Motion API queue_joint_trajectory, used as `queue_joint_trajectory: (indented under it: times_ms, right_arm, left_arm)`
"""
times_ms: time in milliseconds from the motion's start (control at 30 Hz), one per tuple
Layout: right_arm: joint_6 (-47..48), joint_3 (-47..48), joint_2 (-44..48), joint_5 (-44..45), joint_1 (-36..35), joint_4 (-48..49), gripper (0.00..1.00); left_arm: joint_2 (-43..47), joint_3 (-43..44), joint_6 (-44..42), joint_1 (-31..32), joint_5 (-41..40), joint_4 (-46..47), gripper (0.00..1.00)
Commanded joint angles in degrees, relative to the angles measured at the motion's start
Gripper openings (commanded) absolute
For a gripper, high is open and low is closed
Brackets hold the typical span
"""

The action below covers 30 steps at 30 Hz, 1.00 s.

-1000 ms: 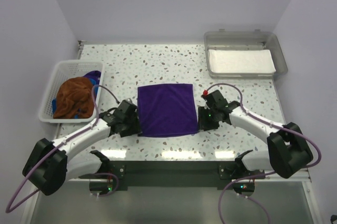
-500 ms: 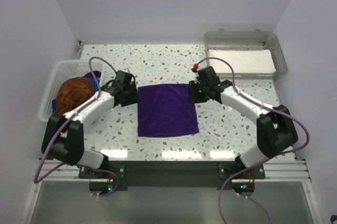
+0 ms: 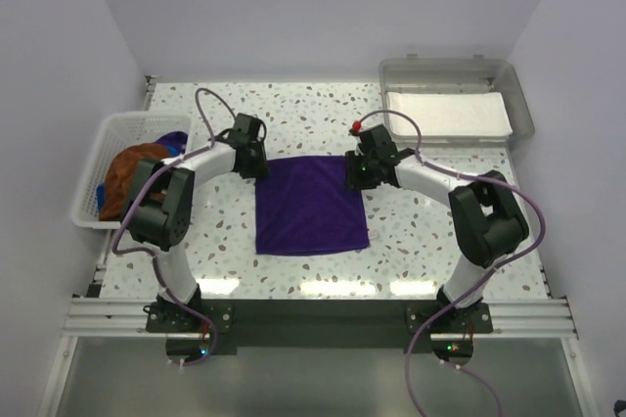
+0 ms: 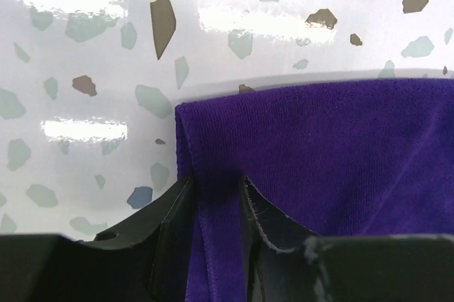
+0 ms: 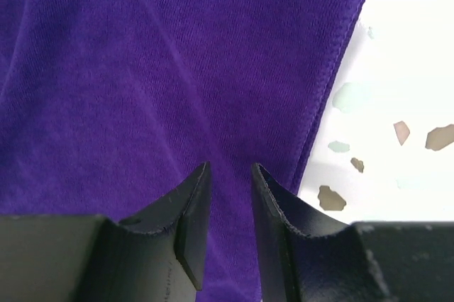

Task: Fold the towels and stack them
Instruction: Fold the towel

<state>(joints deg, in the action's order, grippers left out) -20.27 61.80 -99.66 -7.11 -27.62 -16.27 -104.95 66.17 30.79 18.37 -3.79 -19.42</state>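
Pale walls around a glossy speckled table point(image 3: 293, 114). Spread flat and roughly square: purple towel point(image 3: 311, 207), soft napped cloth with a stitched hem. Probably light and limp, with no stiffness; likely to sag when lifted and to slide easily on the slick top. Best taken by the hemmed far corners, both together, to keep that edge straight for the fold. Beyond the purple towel's far right corner, grey tray point(image 3: 523, 109) lined in white. Left of the purple towel, white lattice basket point(image 3: 90, 187) holding a crumpled rust-brown towel point(image 3: 125, 177) and a scrap of blue towel point(image 3: 174, 140). Left gripper point(image 4: 216, 185) at the far left corner, fingers part open and closing over the flat hem, nothing pinched yet. Right gripper point(image 5: 228, 171) just inside the far right corner, gap narrow with cloth in it; firm hold or mere press, cannot tell.
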Motion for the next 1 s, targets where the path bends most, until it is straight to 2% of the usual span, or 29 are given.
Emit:
queue_joint_trajectory:
  times_ms: [0, 133, 267, 367, 467, 633, 700, 833, 933, 967]
  right_arm:
    - [0.5, 0.3, -0.6, -0.8, 0.3, 3.7, 0.33]
    - [0.7, -0.2, -1.2, -0.9, 0.3, 4.1, 0.33]
    - [0.6, -0.8, -1.4, -0.9, 0.4, 4.5, 0.33]
    - [0.7, -1.3, -1.8, -0.7, 0.5, 4.8, 0.33]
    - [0.8, -2.2, -2.3, -0.6, 0.5, 4.9, 0.33]
    - [0.7, -3.4, -3.3, -0.4, 0.5, 5.5, 0.33]
    - [0.5, -3.9, -3.4, -0.4, 0.5, 5.6, 0.33]
    - [1.0, -3.4, -2.9, -0.7, 0.5, 4.9, 0.33]
    - [2.1, -1.9, -1.3, -0.4, 0.5, 3.1, 0.34]
    - [2.4, -0.6, -0.8, -0.4, 0.5, 2.6, 0.34]
  left_arm:
    - [-1.7, 3.3, -1.4, -0.4, 1.2, 2.5, 0.34]
    - [-2.7, 4.0, -1.4, -0.4, 0.8, 2.1, 0.29]
    - [-2.6, 4.4, -2.2, -0.4, 0.2, 1.5, 0.12]
    - [-2.5, 5.7, -3.7, -0.4, -1.7, 0.1, 0.04]
    - [-2.4, 7.4, -6.1, -0.4, -3.9, -1.6, 0.00]
    - [-2.9, 9.7, -10.0, -0.4, -7.0, -3.4, 0.00]
    - [-3.2, 10.0, -11.0, -0.4, -7.4, -3.7, 0.02]
    - [-4.8, 11.3, -11.5, -0.4, -7.5, -5.9, 0.15]
    - [-4.3, 11.3, -11.5, -0.4, -7.4, -7.6, 0.30]
    - [-3.8, 11.1, -11.0, -0.4, -7.3, -8.0, 0.39]
